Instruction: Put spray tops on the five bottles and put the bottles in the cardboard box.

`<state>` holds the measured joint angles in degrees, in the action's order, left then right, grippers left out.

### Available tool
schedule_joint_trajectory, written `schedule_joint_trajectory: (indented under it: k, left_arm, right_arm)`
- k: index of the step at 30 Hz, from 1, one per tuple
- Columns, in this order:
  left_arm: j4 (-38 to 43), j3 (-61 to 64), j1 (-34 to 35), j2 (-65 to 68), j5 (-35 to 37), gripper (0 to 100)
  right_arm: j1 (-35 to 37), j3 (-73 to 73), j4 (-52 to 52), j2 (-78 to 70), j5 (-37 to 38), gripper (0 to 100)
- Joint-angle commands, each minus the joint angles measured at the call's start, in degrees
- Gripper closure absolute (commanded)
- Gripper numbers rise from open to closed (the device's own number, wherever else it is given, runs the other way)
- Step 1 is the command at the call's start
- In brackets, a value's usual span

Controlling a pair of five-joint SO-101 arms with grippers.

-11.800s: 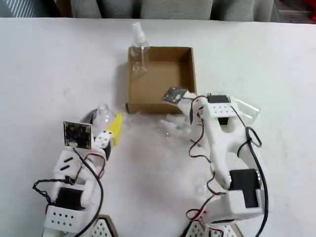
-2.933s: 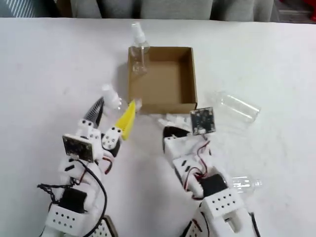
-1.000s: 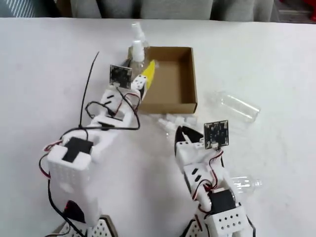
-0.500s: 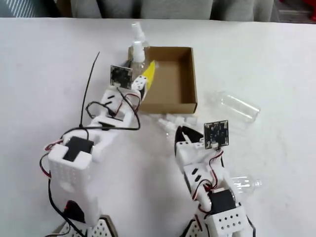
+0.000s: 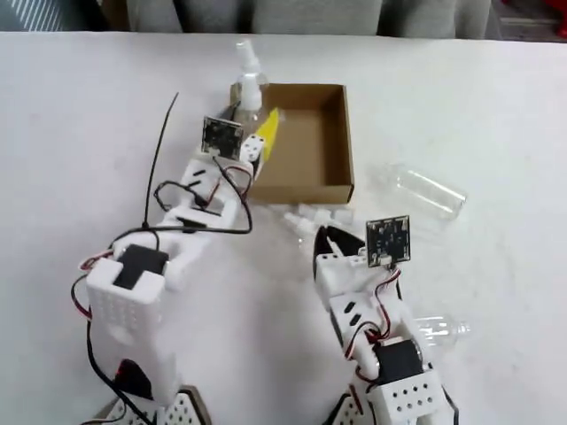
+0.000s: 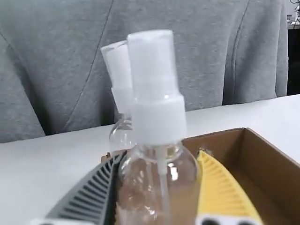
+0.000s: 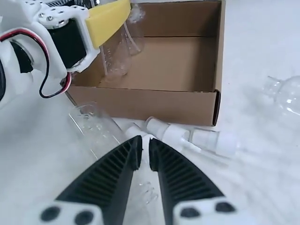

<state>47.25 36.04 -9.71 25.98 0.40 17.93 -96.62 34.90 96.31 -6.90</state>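
My left gripper point(image 5: 255, 115) is shut on a clear bottle with a white spray top point(image 5: 251, 88), held upright at the cardboard box's point(image 5: 301, 190) left wall. In the left wrist view the held bottle point(image 6: 157, 173) sits between the grey and yellow fingers. A second topped bottle point(image 6: 119, 75) stands just behind it, in the box's far left corner point(image 5: 246, 53). My right gripper point(image 7: 144, 150) is shut and empty, low over the table in front of the box. Loose spray tops point(image 7: 168, 133) and a lying topless bottle point(image 7: 93, 126) are just beyond its tips.
A topless bottle point(image 5: 425, 190) lies on the table to the right of the box. Another bottle point(image 5: 438, 332) lies beside the right arm's base. The box floor point(image 7: 159, 61) is bare apart from its far left corner.
Since 2.9 s ago the left arm has carried the topped bottle from the table up to the box's left wall. The right arm drew back a little. Almost nothing moved in the last second.
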Motion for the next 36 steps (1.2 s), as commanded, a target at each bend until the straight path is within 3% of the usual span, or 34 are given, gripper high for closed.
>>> schedule_joint_trajectory:
  k: [1, 9, 25, 30, 36]
  left_arm:
    - [1.3, -4.4, 0.6, -0.5, -0.5, 98]
    - [1.8, -9.4, 0.6, 7.6, -1.0, 98]
    - [1.8, -9.3, 2.5, 8.4, -0.5, 98]
    - [7.5, -5.1, 2.0, 8.0, -0.7, 98]
    - [7.6, -4.2, 2.0, 7.9, -0.9, 98]
  right_arm:
    - [-0.3, -0.5, 0.1, 0.2, 0.7, 98.3]
    - [-0.3, -0.5, 0.1, 0.2, 0.7, 98.3]
    - [-0.4, -0.5, 0.1, 0.3, 0.7, 98.3]
    - [-0.5, -0.5, 0.1, 0.3, 0.7, 98.3]
    - [-0.5, -0.5, 0.1, 0.2, 0.7, 98.3]
